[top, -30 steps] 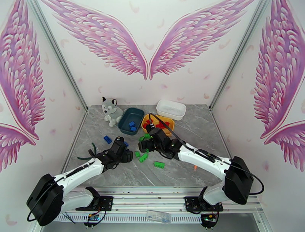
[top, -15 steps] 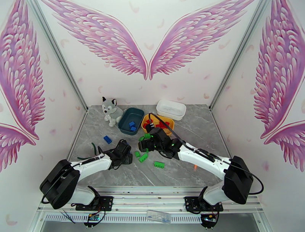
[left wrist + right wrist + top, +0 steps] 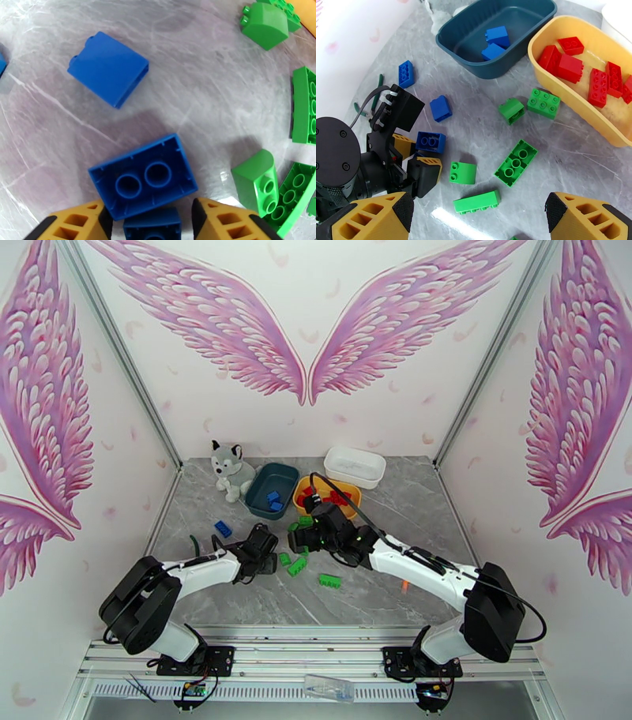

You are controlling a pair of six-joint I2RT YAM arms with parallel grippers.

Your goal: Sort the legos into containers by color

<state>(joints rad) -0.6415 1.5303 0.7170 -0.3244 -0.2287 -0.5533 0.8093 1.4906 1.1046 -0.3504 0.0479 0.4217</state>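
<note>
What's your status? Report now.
Left gripper straddles blue brick, grip unconfirmed. Right gripper open above green bricks. One lies close beside the blue brick.

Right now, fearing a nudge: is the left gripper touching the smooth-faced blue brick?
Apart: in the left wrist view, table and an upturned blue brick separate the left gripper from the smooth-faced blue brick.

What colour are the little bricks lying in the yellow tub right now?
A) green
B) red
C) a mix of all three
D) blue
B: the yellow tub holds only red bricks, several of them lying on its floor.
</note>
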